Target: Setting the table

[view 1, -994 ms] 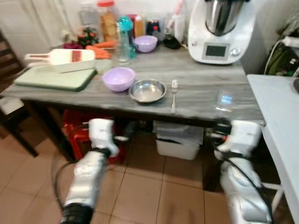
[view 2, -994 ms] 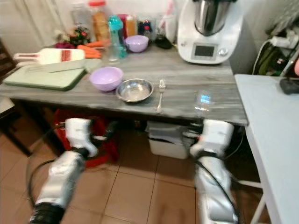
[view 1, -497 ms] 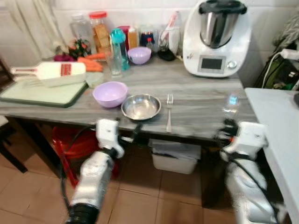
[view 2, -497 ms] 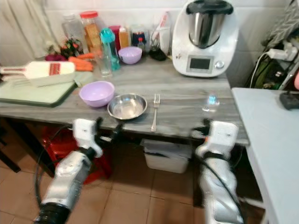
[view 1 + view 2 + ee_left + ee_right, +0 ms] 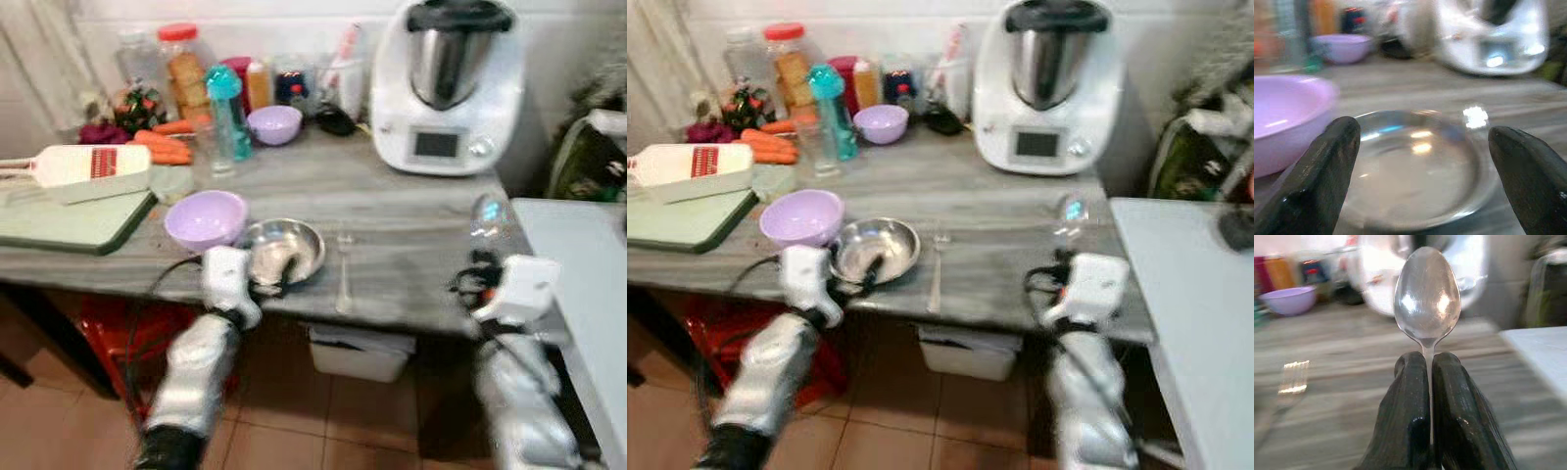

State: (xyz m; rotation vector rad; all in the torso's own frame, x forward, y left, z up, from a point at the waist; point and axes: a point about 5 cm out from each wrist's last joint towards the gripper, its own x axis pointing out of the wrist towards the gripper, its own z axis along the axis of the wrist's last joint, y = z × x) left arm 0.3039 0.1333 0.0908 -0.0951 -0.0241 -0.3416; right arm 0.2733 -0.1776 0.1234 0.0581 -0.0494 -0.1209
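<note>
A grey wood-grain surface (image 5: 411,211) holds a partly laid place setting. A steel bowl (image 5: 282,250) sits near the front edge, with a fork (image 5: 343,269) lying just beside it at its 3 o'clock and a lilac bowl (image 5: 206,217) just beside it at 9 o'clock. A white kitchen machine (image 5: 446,83) stands at the back, toward 1 o'clock.

The left end effector (image 5: 1420,171) hovers at the steel bowl's near rim, fingers spread wide to either side of it. The right end effector (image 5: 1429,396) is over the front edge, well to the fork's 3 o'clock, fingers pinched tight on a spoon (image 5: 1427,296) held bowl-end up.

The step in hand appears to be laying the spoon. To do it well, lower it flat, parallel to the fork, and release only once it rests on the surface. The left end effector should avoid nudging the bowl.
</note>
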